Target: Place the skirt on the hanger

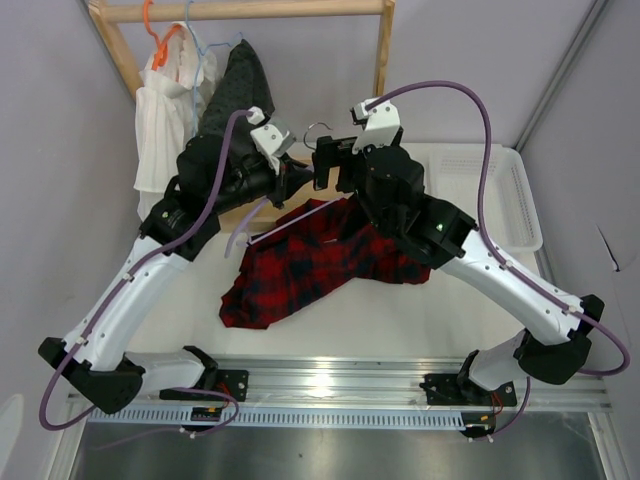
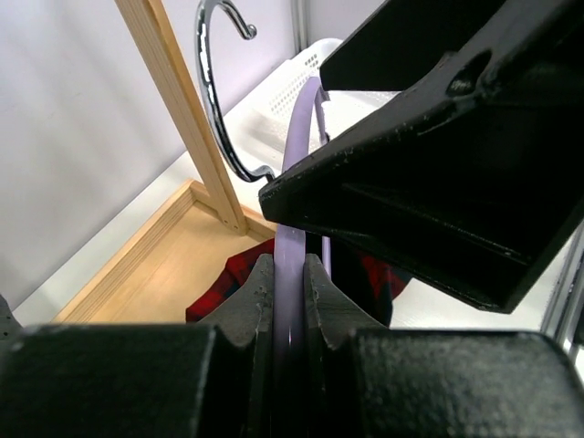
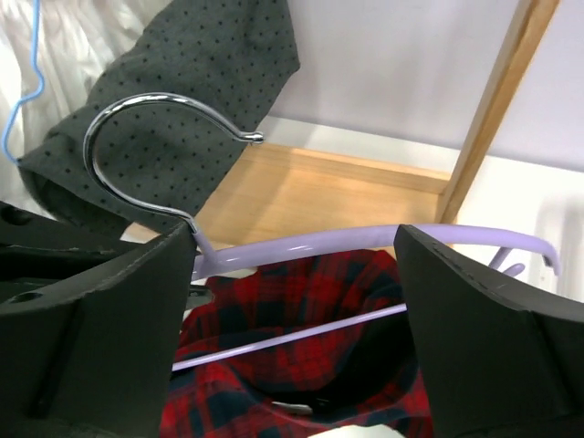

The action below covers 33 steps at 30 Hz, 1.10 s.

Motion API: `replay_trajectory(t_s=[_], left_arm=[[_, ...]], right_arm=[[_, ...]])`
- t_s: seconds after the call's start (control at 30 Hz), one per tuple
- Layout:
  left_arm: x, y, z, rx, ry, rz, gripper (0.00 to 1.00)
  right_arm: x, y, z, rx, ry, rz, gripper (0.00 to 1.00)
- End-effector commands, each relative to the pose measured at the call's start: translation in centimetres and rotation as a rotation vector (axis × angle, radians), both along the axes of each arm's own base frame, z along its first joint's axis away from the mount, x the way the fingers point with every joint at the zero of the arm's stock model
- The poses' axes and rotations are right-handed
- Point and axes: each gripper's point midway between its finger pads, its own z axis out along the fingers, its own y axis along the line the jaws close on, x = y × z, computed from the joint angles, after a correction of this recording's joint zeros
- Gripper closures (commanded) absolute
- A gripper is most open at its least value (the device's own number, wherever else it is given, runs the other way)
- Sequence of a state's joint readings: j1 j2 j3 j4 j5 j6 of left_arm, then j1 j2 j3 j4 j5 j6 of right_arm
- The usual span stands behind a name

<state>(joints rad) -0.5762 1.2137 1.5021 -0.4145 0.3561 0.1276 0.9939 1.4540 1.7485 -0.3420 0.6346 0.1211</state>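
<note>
L tool (image 2: pixel 290 274): fingers clamped together on the thin lilac plastic hanger (image 2: pixel 294 182), gripping its frame edge-on below the neck. R tool (image 3: pixel 294 235): fingers spread wide apart, the hanger's upper arm running crosswise past both tips, nothing pinched btwn them. The hanger's chrome wire hook (image 3: pixel 119 119) curls up just above one R finger, clear of the rail.

Red-and-black checked cloth skirt (image 1: pixel 300 265) sits right under both tools. Its top edge is bunched at the hanger's lower bar, w/ cloth showing above & below the bar in the R wrist view. Whether it is threaded through can't be told. The rest spreads on the white worktop (image 1: pixel 400 320).

Further out: dark grey dotted garment (image 3: pixel 201 73) and white pleated garment (image 1: pixel 160 120) hang on the wooden rack (image 1: pixel 250 10), far L. White plastic basket (image 1: pixel 500 190) far R.
</note>
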Motion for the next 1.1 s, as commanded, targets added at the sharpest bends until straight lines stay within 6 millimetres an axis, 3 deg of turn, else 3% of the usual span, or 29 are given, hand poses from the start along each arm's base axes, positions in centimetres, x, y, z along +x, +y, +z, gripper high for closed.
replay_trajectory(t_s=[0.0, 0.3, 0.57, 0.8, 1.07], left_arm=[[-0.6, 2.8, 7.3, -0.127, -0.16, 0.067, 1.0], [1.6, 7.3, 10.2, -0.137, -0.191, 0.257, 1.0], [2.4, 11.8, 15.6, -0.236, -0.265, 0.398, 1.0], [1.4, 12.0, 20.0, -0.253, -0.36, 0.373, 1.0], [1.8, 12.4, 21.7, -0.284, -0.39, 0.405, 1.0]], right_arm=[[0.0, -5.2, 3.3, 0.089, -0.042, -0.169, 0.04], [0.5, -11.8, 3.0, 0.165, -0.001, -0.323, 0.01], [0.9, -16.1, 2.8, 0.192, 0.024, -0.408, 0.01], [0.7, -17.5, 3.1, 0.199, 0.021, -0.431, 0.01], [1.1, -17.7, 2.4, 0.19, 0.039, -0.43, 0.01]])
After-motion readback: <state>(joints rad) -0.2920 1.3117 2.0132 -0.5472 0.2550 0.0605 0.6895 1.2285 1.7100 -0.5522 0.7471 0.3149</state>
